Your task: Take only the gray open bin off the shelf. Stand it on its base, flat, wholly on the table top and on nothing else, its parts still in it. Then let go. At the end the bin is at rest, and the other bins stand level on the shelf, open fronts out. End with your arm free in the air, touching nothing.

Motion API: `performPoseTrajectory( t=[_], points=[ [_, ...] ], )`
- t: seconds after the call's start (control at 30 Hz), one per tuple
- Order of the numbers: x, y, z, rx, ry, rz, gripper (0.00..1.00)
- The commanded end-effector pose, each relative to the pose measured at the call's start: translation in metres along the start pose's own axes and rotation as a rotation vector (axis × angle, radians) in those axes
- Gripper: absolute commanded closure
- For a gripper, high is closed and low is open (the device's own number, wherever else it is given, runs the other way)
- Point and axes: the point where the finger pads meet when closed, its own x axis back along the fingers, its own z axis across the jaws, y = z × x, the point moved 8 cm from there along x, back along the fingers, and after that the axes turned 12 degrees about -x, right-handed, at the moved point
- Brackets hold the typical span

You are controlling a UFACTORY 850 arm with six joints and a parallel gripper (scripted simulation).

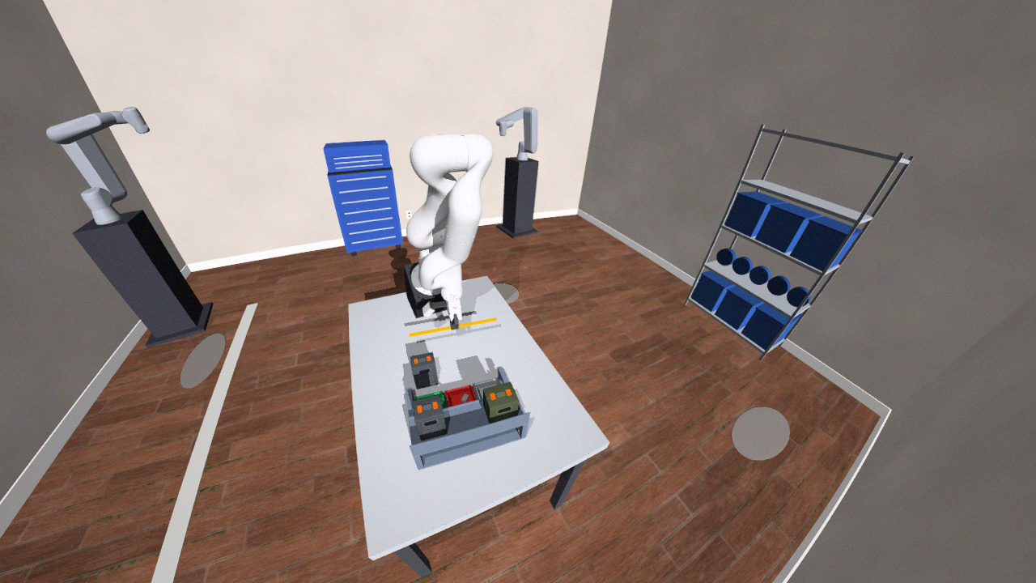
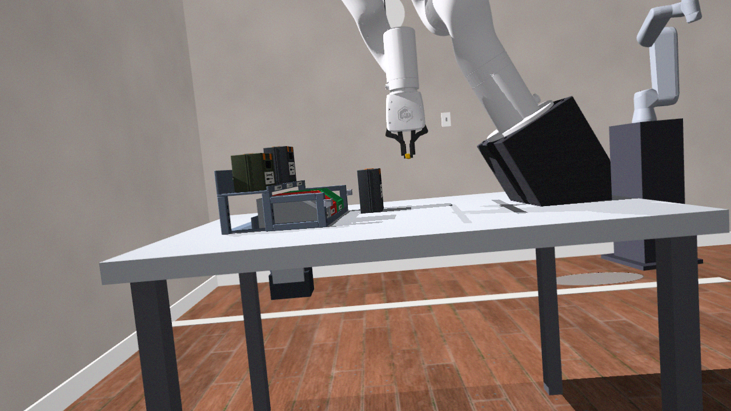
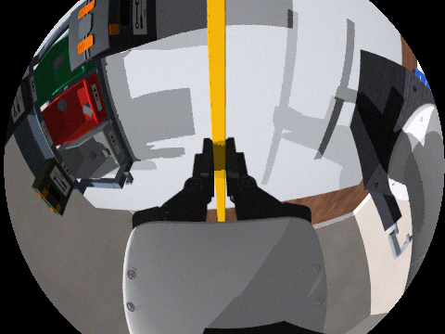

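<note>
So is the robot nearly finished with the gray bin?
No, nothing looks done: the gray bin sits in the shelf. The gripper holds a yellow stick. Grabbing the bin, standing it on the table and letting go are left.

A robotics workshop — blue tool cabinet [image 1: 363, 206], racked bins [image 1: 779, 226], pedestal-mounted arms [image 1: 92, 125] [image 2: 664, 66] around a worktable [image 1: 463, 464] [image 2: 409, 245].

Bin, gray, open-topped [image 1: 481, 389] [image 2: 293, 211] [image 3: 81, 163]: one, seated in the low slate-blue shelf [image 1: 470, 433] [image 2: 268, 217] [image 3: 104, 185], at the row's end toward the counter's [image 1: 405, 500] [image 2: 383, 250] [image 3: 246, 70] near long edge in the exterior view. Contents: gray parts [image 3: 96, 153], count unclear. Also shelved: red bin [image 1: 460, 396] [image 2: 332, 208] [image 3: 74, 113], middle; green bin [image 1: 430, 395] [image 2: 335, 196] [image 3: 57, 71], far end.
</note>
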Motion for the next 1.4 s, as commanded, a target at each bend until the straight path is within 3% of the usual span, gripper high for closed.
performPoseTrajectory(
  t=[0.0,0.27,0.43,0.83,1.0,1.37],
  points=[
    [0.0,0.0,0.0,0.0,0.0,0.0,1.0],
    [0.0,0.0,0.0,0.0,0.0,0.0,1.0],
    [-0.02,0.0,-0.001,0.0,0.0,0.0,1.0],
    [-0.02,0.0,-0.001,0.0,0.0,0.0,1.0],
    [-0.04,0.0,-0.001,0.0,0.0,0.0,1.0],
    [-0.04,0.0,-0.001,0.0,0.0,0.0,1.0]
  ],
)
